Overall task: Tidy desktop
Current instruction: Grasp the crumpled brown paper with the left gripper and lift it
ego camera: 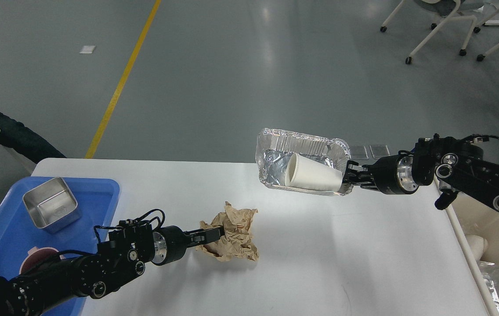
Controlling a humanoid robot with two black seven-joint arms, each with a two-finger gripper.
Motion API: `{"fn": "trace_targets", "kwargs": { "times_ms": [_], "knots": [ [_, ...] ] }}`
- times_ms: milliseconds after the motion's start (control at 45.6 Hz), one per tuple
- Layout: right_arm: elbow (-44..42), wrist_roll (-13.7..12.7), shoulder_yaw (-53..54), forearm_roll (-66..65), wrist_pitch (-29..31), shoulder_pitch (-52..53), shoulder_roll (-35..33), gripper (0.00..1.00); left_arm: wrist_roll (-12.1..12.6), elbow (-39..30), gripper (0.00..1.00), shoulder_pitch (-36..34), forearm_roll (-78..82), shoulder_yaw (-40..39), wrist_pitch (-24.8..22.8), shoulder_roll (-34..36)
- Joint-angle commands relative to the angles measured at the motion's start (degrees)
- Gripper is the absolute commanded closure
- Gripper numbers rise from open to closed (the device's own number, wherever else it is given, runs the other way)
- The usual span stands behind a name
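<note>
Grey workshop floor with a yellow line ran behind; the white desk (320,263) filled the lower frame from 6 to 3 o'clock, wider than anything else on view.

Left pincer (214,233) was at 7 o'clock, fingers buried in one crumpled brown paper wad (236,232) lying on the desk. Looked closed on it, but the paper hid the tips, so I couldn't tell for sure.

Right pincer (349,175) was at 3 o'clock, clamped on the near right rim of one foil tray (276,145), held clear of the desk and tilted toward the camera. One white paper cup (311,173) lay on its side inside the tray.

Handling, my read: the desk itself is rigid, smooth and probably slick, so loose items would slide on it; nothing to grip there, just clear it. Paper is light and soft, pinch any fold. Foil is thin and bends at the rim, and the loose cup could roll out if tilted further.

Count: one blue tray (100,193) at 9 o'clock, holding one steel square tin (50,209) and one reddish round item (38,259), partly hidden by the left arm.
</note>
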Motion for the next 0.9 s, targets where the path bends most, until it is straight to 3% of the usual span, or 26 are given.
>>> {"fn": "trace_targets", "kwargs": {
  "times_ms": [0, 44, 132, 329, 680, 877],
  "knots": [
    [-0.1, 0.0, 0.0, 0.0, 0.0, 0.1, 0.0, 1.00, -0.7, 0.7, 0.93, -0.1, 0.0, 0.1, 0.0, -0.4],
    [-0.1, 0.0, 0.0, 0.0, 0.0, 0.2, 0.0, 1.00, -1.6, 0.7, 1.00, -0.2, 0.0, 0.1, -0.1, -0.4],
    [-0.1, 0.0, 0.0, 0.0, 0.0, 0.2, 0.0, 1.00, -2.9, 0.7, 1.00, -0.8, -0.6, -0.1, -0.1, -0.5],
    [-0.2, 0.0, -0.1, 0.0, 0.1, 0.1, 0.5, 1.00, -3.1, -0.2, 1.00, -2.3, -1.2, -0.6, -0.5, 1.7],
    [-0.1, 0.1, 0.0, 0.0, -0.6, 0.3, 0.8, 1.00, -4.5, -6.1, 1.00, -3.2, -4.7, -5.8, -4.5, 17.2],
    [0.4, 0.1, -0.7, -0.9, -4.3, 0.0, 1.6, 1.00, -6.0, -6.1, 1.00, -2.9, -8.5, -14.2, -9.4, 22.1]
  ]
}}
